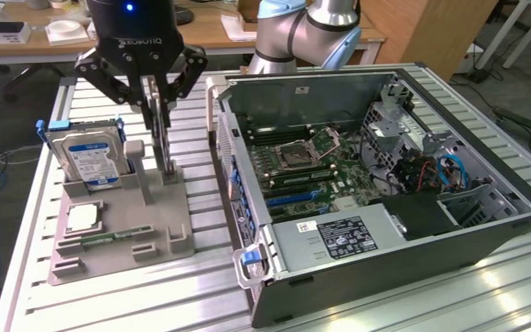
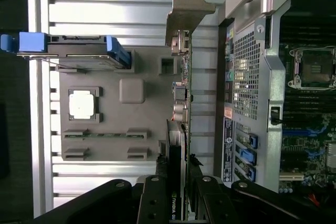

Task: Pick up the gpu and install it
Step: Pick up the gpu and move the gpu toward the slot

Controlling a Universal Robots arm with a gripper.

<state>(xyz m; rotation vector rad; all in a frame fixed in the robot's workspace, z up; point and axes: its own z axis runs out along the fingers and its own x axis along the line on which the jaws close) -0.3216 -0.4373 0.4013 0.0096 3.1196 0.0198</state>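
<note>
The gpu (image 1: 162,138) is a thin black card seen edge-on, standing upright over the grey parts holder (image 1: 146,221) beside the open computer case (image 1: 487,228). My gripper (image 1: 155,102) is above the holder, shut on the card's upper part, with one finger on each face. The card's lower end is at the holder's slot; I cannot tell whether it has come free. In the wrist view the gpu (image 2: 184,103) runs out from between my fingers (image 2: 155,198) and ends in its metal bracket (image 2: 189,1).
A hard drive (image 1: 88,155) with a blue-white label stands in the holder, with a processor chip (image 1: 81,218) and a green memory stick (image 1: 108,238) lying flat. The case holds the motherboard (image 1: 303,166), blue slots (image 2: 247,156) and a power supply (image 1: 334,235).
</note>
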